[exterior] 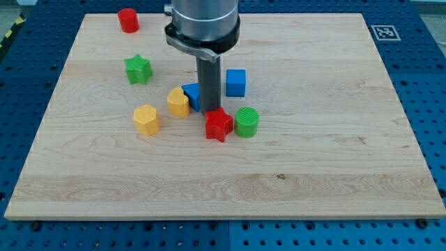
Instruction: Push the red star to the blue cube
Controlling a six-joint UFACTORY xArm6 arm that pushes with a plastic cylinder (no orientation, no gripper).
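The red star (218, 125) lies near the board's middle, touching the green cylinder (247, 121) on its right. The blue cube (235, 82) sits above and to the right of the star, a short gap away. My tip (210, 110) stands just above the star's upper left edge, touching or nearly touching it. A second blue block (191, 95) is partly hidden behind the rod, on its left.
A yellow block (178, 102) touches the hidden blue block's left side. A yellow hexagonal block (146, 118) lies further left. A green star (138, 69) and a red cylinder (128, 20) are at the upper left of the wooden board (334, 153).
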